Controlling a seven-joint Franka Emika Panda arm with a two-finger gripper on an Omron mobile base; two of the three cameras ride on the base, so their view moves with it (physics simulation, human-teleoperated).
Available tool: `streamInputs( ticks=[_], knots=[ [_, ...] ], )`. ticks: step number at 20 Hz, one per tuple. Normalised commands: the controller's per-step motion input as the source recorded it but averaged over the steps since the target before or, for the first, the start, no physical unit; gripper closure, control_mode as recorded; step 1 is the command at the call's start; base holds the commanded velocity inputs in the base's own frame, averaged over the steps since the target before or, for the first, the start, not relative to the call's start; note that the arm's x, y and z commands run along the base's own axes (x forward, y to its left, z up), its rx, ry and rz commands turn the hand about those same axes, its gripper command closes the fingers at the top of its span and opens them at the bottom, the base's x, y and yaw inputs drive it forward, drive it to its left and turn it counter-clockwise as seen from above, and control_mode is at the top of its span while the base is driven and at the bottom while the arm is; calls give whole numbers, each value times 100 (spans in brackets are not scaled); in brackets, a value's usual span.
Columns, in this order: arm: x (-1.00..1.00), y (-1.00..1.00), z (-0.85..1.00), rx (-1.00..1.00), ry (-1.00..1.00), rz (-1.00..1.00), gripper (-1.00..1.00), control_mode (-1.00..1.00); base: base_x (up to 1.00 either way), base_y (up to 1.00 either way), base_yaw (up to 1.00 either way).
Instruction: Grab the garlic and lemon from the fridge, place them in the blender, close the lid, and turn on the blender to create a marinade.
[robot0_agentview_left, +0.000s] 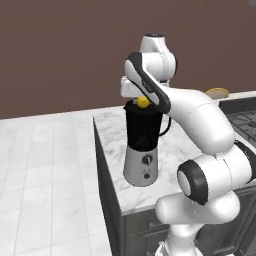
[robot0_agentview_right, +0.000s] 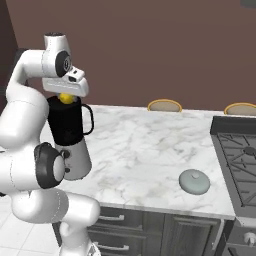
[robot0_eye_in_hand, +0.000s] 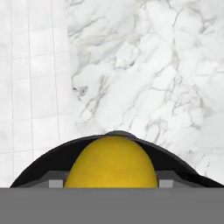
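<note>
Seen from the left base: the lemon (robot0_agentview_left: 143, 102) sitting right at the open mouth of the blender (robot0_agentview_left: 143, 145), tucked under the white hand, with the dark jar upright on its tapered silver base near the front left corner of the marble worktop (robot0_agentview_left: 112, 130); two small dials visible on the base, facing this camera; jar handle sticking out to the far side, toward the stove (robot0_agentview_left: 245, 120). From the right base: same lemon (robot0_agentview_right: 66, 98) just above the jar rim of the blender (robot0_agentview_right: 70, 140), handle now plainly looped out to the right; also the lid (robot0_agentview_right: 194, 181), lying dome-up, knob on top, on the worktop (robot0_agentview_right: 150, 145) well apart from the blender and near the stove (robot0_agentview_right: 237, 150) — not seen from the left side. Two tan round seat tops (robot0_agentview_right: 164, 105) beyond the far worktop edge. From the hand camera: straight down on the lemon (robot0_eye_in_hand: 111, 162), filling the lower middle, ringed by the dark curve of the blender rim (robot0_eye_in_hand: 43, 159), marble worktop (robot0_eye_in_hand: 153, 65) and white tiled floor (robot0_eye_in_hand: 30, 87) below. Claw (robot0_agentview_left: 142, 103) part-way spread around the lemon; fingertips hidden behind the fruit, so cannot tell whether actually pinching it or just loosed. Blender's long axis vertical, mouth up, uncovered. Lemon too round here to give any long axis.
</note>
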Motion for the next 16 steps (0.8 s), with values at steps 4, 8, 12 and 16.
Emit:
streamInputs(
  ticks=[4, 8, 12, 16],
  knots=[
    [45, 20, -51, 0, 10, 0, 100, -100, 0, 0, 0],
    [6, 32, -55, -3, 2, 1, 100, -100, 0, 0, 0],
    [-12, 24, -68, -5, 0, 3, 100, -100, 0, 0, 0],
    [-54, 2, -68, -4, 0, 3, 100, -100, 0, 0, 0]
  ],
)
